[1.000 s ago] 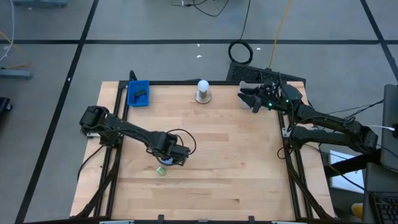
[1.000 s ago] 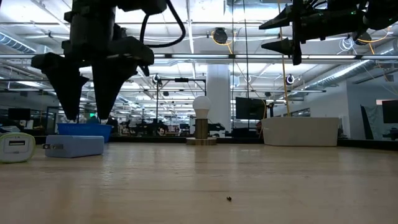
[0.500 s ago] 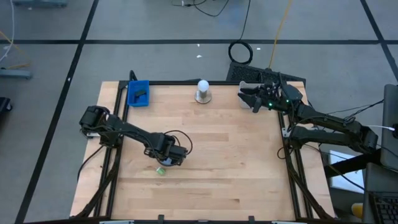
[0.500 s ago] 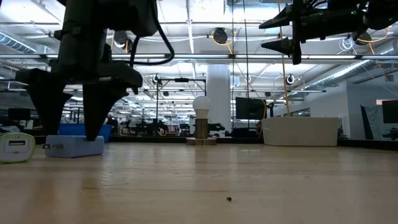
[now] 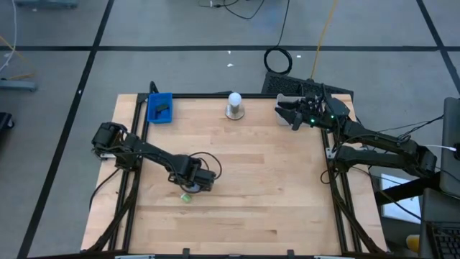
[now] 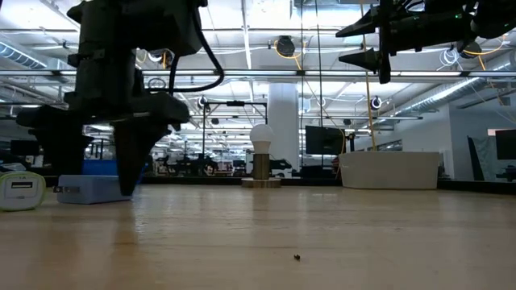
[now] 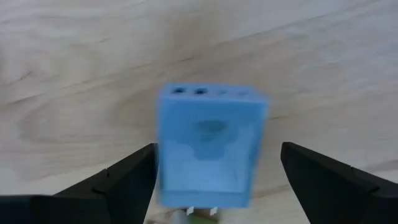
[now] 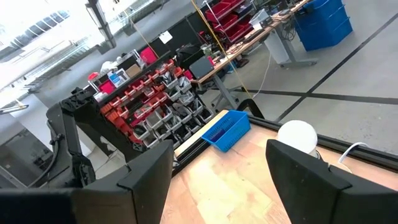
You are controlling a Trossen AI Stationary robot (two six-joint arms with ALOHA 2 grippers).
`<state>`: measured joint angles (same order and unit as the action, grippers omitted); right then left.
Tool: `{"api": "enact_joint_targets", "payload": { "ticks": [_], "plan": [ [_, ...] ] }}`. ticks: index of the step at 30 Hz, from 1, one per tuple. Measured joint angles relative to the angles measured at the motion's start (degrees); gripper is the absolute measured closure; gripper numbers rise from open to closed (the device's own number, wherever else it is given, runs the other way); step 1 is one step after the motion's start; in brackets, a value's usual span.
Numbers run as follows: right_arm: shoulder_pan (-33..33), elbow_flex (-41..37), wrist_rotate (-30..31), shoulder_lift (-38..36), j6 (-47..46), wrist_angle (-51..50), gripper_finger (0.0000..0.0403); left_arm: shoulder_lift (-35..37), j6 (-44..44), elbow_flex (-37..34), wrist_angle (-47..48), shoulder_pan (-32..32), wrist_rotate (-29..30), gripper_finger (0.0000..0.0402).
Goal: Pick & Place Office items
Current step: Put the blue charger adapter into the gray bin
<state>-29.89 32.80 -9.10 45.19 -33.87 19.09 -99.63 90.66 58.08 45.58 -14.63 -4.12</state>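
Light-blue block (image 7: 210, 148) is seen lying on the wood at lower centre of the left wrist view, its lower edge in view, with a green bit (image 5: 186, 197) barely made out beneath it. In the low view the block (image 6: 90, 190) is partly hidden at left behind the left gripper (image 6: 97, 165). That gripper is spread wide astride the block, no contact being discernible. At upper right, the right gripper (image 5: 290, 115) is held half-open, grasping nothing.
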Motion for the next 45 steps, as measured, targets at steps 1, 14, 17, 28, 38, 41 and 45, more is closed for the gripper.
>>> {"api": "enact_joint_targets", "payload": {
  "ticks": [1,14,17,28,38,41,45],
  "plan": [
    [0.0,0.0,0.02,0.0,0.0,-0.01,0.0151,0.0,0.02,0.0,-0.65,-0.02,0.58,0.0066],
    [-0.02,0.0,0.04,0.0,0.0,3.86,0.0151,-5.11,-2.24,0.46,-0.7,-0.59,-0.31,0.0107],
    [-0.02,0.0,0.04,0.0,0.0,3.94,0.0151,-5.19,-2.67,0.6,-0.68,-0.86,0.1,0.0156],
    [-0.02,0.0,0.02,0.0,0.0,4.21,0.0151,-0.54,-5.86,0.14,0.33,-0.87,3.66,0.0194],
    [0.0,0.0,-0.45,0.0,0.06,4.22,0.0151,6.6,-9.86,0.17,0.53,0.17,4.0,0.0194],
    [0.0,0.0,-2.49,0.0,0.9,4.22,0.0151,10.71,-11.74,0.2,0.37,1.62,4.09,0.0194],
    [0.0,0.0,-6.41,0.0,2.14,4.26,0.0151,16.79,-16.69,0.26,-1.54,4.95,3.29,0.0194]
  ]
}}
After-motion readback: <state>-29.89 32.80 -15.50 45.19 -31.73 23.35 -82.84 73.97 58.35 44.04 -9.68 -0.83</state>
